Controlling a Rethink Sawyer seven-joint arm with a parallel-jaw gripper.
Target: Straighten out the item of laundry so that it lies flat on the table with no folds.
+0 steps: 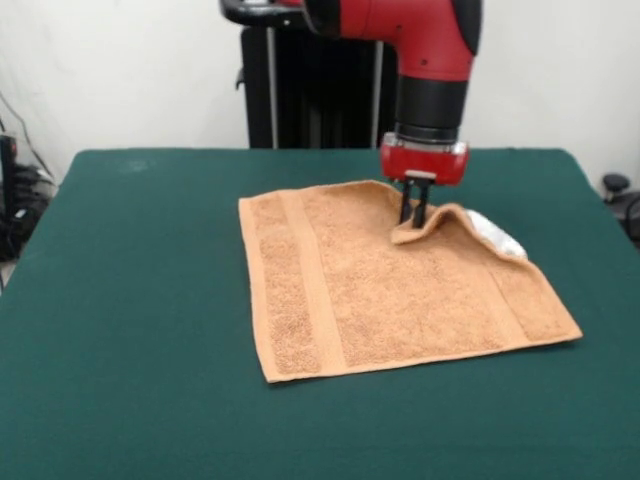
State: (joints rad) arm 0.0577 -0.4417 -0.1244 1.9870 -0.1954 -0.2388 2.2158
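Observation:
An orange-tan terry towel (390, 285) lies on the dark green table (130, 300), mostly spread flat, with a woven band running near its left edge. Its far right corner is folded over toward the middle, and a white tag (495, 236) shows under the fold. My gripper (414, 222) hangs from the red and black arm above and is shut on the folded corner (425, 228), holding it slightly raised off the towel.
The black pedestal (300, 90) stands behind the table's far edge. Cables and dark equipment (15, 200) sit off the table's left side, and a small black object (615, 185) sits off the right side.

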